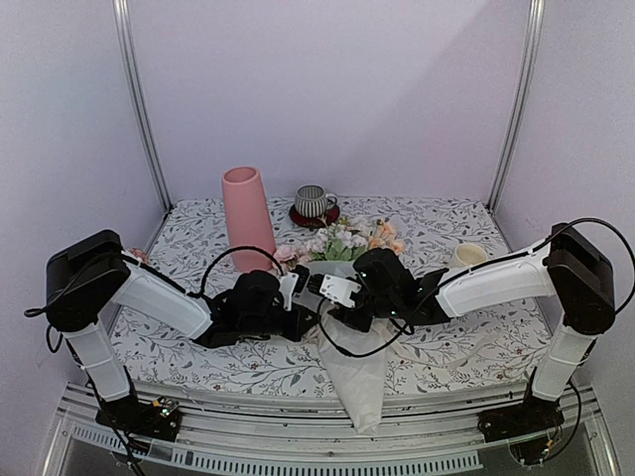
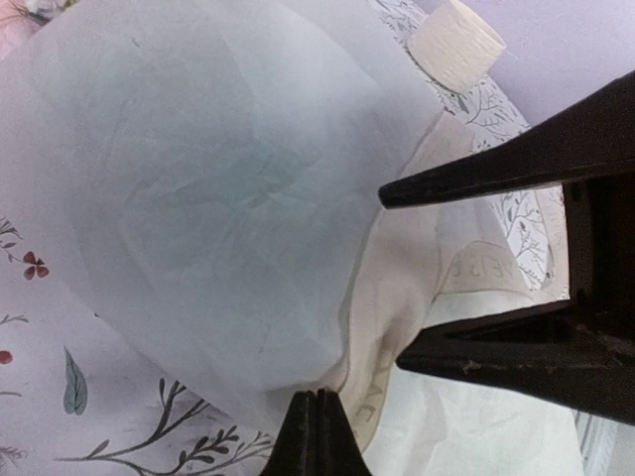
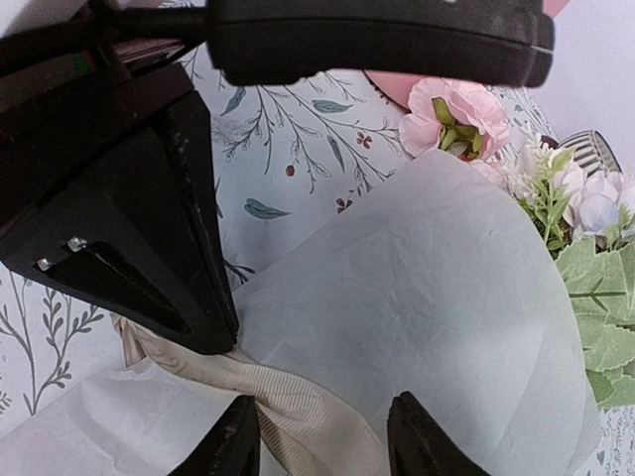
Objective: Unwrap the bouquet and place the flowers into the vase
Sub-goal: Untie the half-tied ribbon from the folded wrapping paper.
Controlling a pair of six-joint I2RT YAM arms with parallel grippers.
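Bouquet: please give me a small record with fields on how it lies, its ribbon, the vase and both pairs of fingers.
bouquet: wrapped, lying on the table, blooms toward the back, tip past the near edge
ribbon: around the paper
vase: upright, back left, no flowers in it
left fingers: shut, tips at the ribbon
right fingers: open, astride the ribbon

I count one tall matte pink cylinder vase (image 1: pixel 248 213). Right of it are one grey striped mug (image 1: pixel 314 201) on one dark red coaster (image 1: pixel 328 220) and one cream cylinder (image 1: pixel 467 256). Nearer than it lies one white paper-wrapped bouquet (image 1: pixel 353 352).
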